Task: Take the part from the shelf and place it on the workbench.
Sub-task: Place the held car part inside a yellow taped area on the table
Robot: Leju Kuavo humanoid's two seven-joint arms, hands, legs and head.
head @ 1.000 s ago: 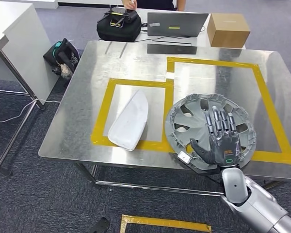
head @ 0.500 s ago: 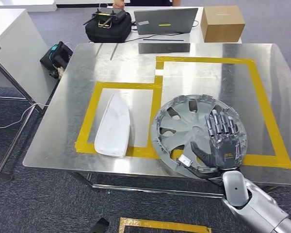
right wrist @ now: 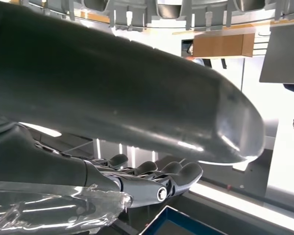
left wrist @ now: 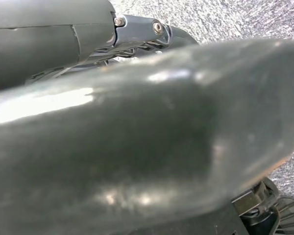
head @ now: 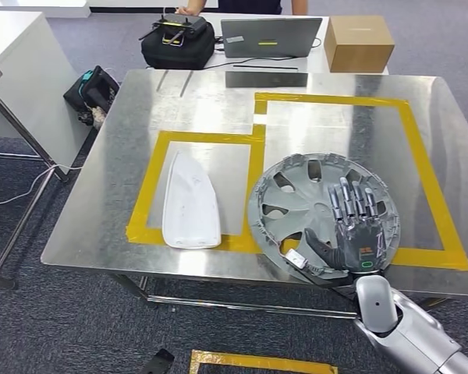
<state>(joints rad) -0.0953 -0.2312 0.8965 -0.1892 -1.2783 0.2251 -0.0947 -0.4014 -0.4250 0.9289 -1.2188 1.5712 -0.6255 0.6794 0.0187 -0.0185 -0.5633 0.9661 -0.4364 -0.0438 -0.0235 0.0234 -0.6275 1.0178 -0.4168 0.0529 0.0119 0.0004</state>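
Grey spoked hubcap (head: 314, 204), a round plastic disc, lies on the brushed-steel tabletop (head: 132, 171) across yellow tape (head: 423, 148); its near rim is covered by the right hand (head: 352, 230), which is open, thumb and fingers both above it. White curved panel (head: 190, 202) alongside.

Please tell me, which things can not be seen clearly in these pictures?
- Left hand: left wrist view is blurred by a dark surface close to the lens.
- Wheel cover: its near rim is hidden under the right hand in head view.
- Person: cut off by head view's top edge.
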